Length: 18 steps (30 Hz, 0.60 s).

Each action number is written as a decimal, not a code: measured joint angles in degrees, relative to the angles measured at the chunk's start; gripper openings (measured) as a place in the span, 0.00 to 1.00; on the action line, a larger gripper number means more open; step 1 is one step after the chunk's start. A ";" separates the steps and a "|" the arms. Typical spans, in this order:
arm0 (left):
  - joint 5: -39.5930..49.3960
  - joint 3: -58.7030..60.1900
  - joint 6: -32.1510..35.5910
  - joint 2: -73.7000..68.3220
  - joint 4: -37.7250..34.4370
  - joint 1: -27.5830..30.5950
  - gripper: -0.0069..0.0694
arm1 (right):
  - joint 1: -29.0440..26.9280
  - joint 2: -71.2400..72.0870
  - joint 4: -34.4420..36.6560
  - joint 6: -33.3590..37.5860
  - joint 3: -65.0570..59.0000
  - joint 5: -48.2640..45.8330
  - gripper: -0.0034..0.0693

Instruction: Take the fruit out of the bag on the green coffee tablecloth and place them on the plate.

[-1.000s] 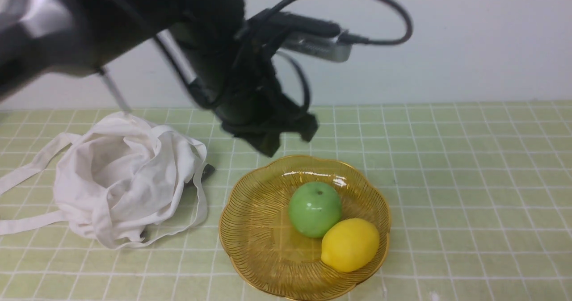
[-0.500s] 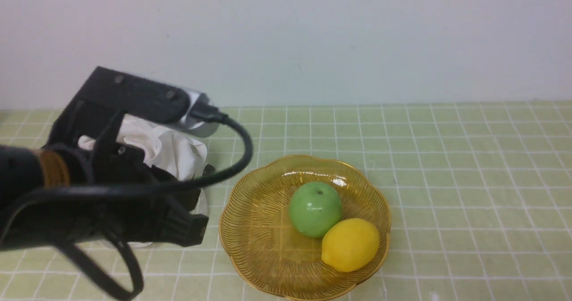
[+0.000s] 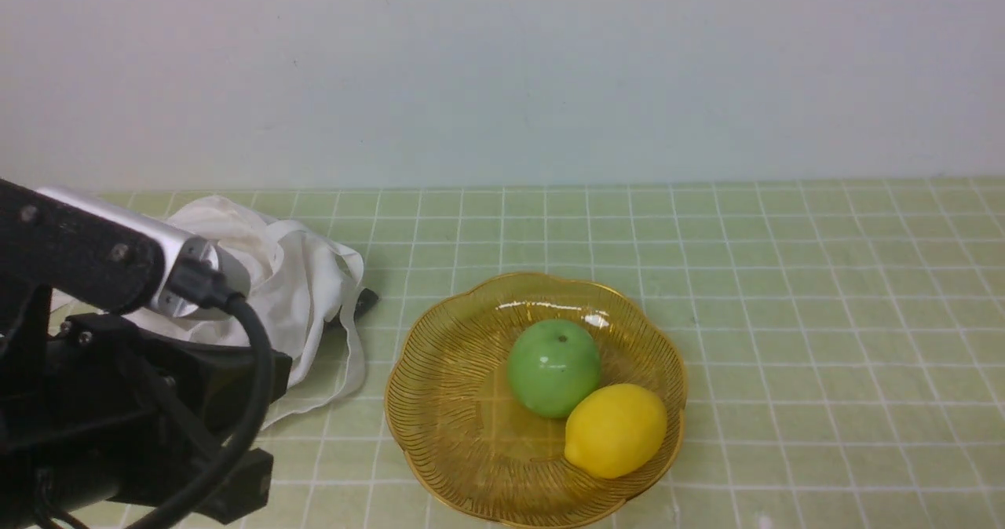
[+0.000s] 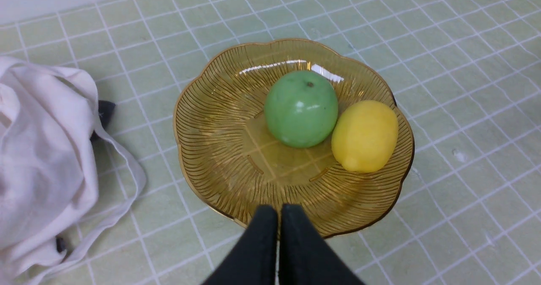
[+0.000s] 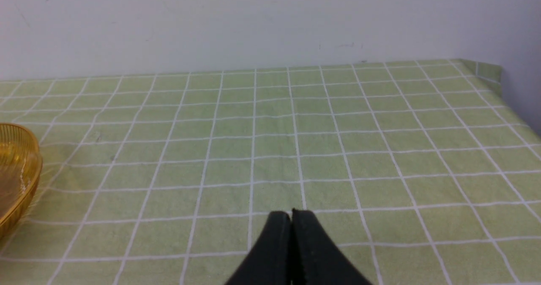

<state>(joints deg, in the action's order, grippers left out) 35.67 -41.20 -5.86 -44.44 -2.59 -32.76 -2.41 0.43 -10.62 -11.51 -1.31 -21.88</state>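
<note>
Glossy Green Apple Sits on the Amber Plate Beside a Lemon

The apple (image 3: 554, 368) is round and smooth-skinned, an even mid-green all over, with a small dark dimple at its stem end and a bright spot of reflected light on its side. It rests inside the plate (image 3: 463, 403), a translucent amber-yellow dish with fine ribbed lines and a scalloped, flower-shaped rim. Just beside the apple, in the same dish, lies the lemon (image 3: 616, 431), a yellow oval with a blunt tip.

The plate stands on the tablecloth (image 3: 824, 341), pale green and crossed by thin white lines that form squares. To the left in the front view is the bag (image 3: 314, 278), soft, white and crumpled, with a flat strap looping toward the plate; the robot's left arm (image 3: 118, 403) hides part of it. A dark object (image 3: 366, 303) pokes out next to the cloth.

The left gripper (image 4: 270, 213) has its fingertips pressed together with nothing between them. The right gripper (image 5: 291, 217) is likewise closed and empty, over the tablecloth.
</note>
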 joint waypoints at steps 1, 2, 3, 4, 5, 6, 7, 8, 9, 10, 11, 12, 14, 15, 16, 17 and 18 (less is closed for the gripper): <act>0.08 0.00 0.00 0.00 0.28 0.00 0.08 | 0.00 0.00 0.00 0.00 0.00 0.00 0.03; 0.08 0.00 0.05 0.00 0.55 0.00 0.08 | 0.00 0.00 0.00 0.00 0.00 0.00 0.03; 0.08 0.00 0.05 0.00 0.68 0.00 0.08 | 0.00 0.00 0.00 0.00 0.00 0.00 0.03; 0.08 0.00 0.05 0.00 0.92 0.00 0.08 | 0.00 0.00 0.00 0.00 0.00 0.00 0.03; 0.03 0.18 0.05 0.00 1.17 0.00 0.08 | 0.00 0.00 0.00 0.00 0.00 0.00 0.03; -0.12 0.60 0.05 0.00 1.30 0.00 0.08 | 0.00 0.00 0.00 0.00 0.00 0.00 0.03; -0.61 1.39 0.05 0.07 1.73 0.00 0.08 | 0.00 0.00 0.00 0.00 0.00 0.00 0.03; -0.92 1.74 0.05 0.23 1.87 0.00 0.08 | 0.00 0.00 0.00 0.00 0.00 0.00 0.03; -1.89 2.78 -0.18 0.87 2.19 0.00 0.08 | 0.00 0.00 0.00 0.00 0.00 0.00 0.03; -2.92 4.00 -0.45 1.89 2.59 0.12 0.08 | 0.00 0.00 0.00 0.00 0.00 0.00 0.03; -3.53 5.08 -0.61 2.70 2.59 0.42 0.08 | 0.00 0.00 0.00 0.00 0.00 0.00 0.03; -4.49 6.25 -0.73 4.00 2.59 0.98 0.08 | 0.00 0.00 0.00 0.00 0.00 0.00 0.03; -7.40 10.25 -0.96 9.02 2.59 4.10 0.08 | 0.00 0.00 0.00 0.00 0.00 0.00 0.03; -8.24 11.74 -0.96 10.91 2.26 5.50 0.08 | 0.00 0.00 0.00 0.00 0.00 0.00 0.03; -9.63 14.09 -1.01 14.43 2.26 7.81 0.08 | 0.00 0.00 0.00 0.00 0.00 0.00 0.03; -9.63 14.50 -1.01 14.43 2.19 8.20 0.08 | 0.00 0.00 0.00 0.00 0.00 0.00 0.03; -11.08 18.19 -1.01 18.83 2.05 11.81 0.08 | 0.00 0.00 0.00 0.00 0.00 0.00 0.03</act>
<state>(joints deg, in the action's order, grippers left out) 24.58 -23.01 -6.86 -25.60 -0.54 -20.95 -2.41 0.43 -10.62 -11.51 -1.31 -21.88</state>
